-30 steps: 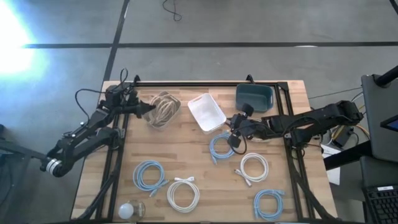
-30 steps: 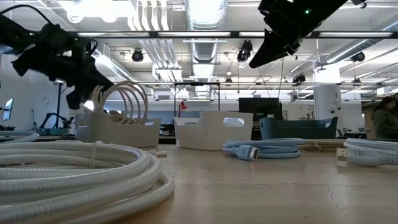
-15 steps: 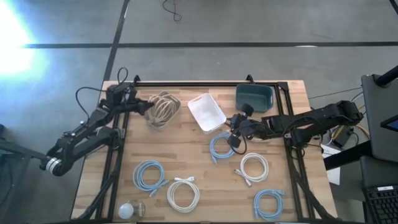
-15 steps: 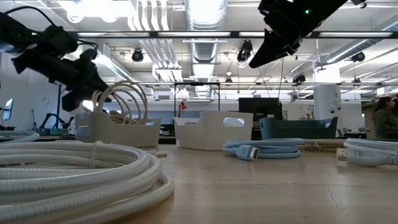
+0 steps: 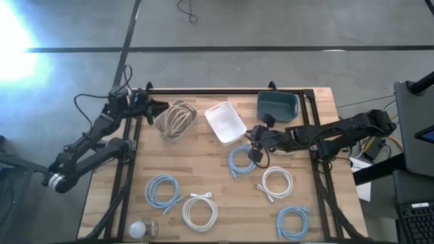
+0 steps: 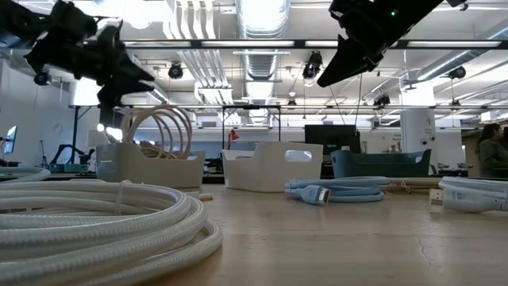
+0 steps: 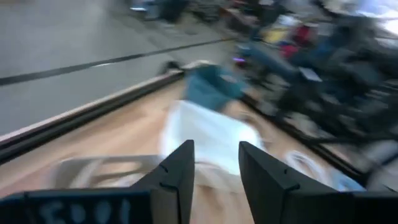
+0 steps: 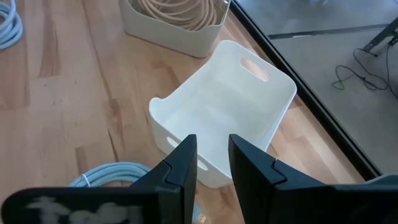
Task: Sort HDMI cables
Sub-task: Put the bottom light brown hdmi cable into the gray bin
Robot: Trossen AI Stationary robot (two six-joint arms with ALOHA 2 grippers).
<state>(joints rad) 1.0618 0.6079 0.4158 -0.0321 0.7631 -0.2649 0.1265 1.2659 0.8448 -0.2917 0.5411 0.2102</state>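
Tan HDMI coils (image 5: 176, 118) stand on edge in a beige bin (image 8: 168, 34) at the table's far left. My left gripper (image 5: 154, 107) hovers open just left of that bin, raised above it (image 6: 139, 79), with nothing between its fingers (image 7: 216, 168). My right gripper (image 5: 253, 150) hangs open in the air (image 6: 321, 82) beside the white bin (image 5: 225, 122), above a light-blue coil (image 5: 241, 160) lying flat on the table. Lying loose nearer are another light-blue coil (image 5: 163, 191), two white coils (image 5: 200, 211) (image 5: 277, 181) and a third light-blue coil (image 5: 293, 221).
A dark teal bin (image 5: 277, 104) sits at the far edge, right of the white bin (image 8: 217, 124). A small white ball (image 5: 139, 229) rests at the near left corner. Bare wood lies between the bins and the near coils. A black frame rail runs along the far edge.
My left gripper has risen almost straight up beside the beige bin. The tan coils stay standing in the bin. The right arm has kept still.
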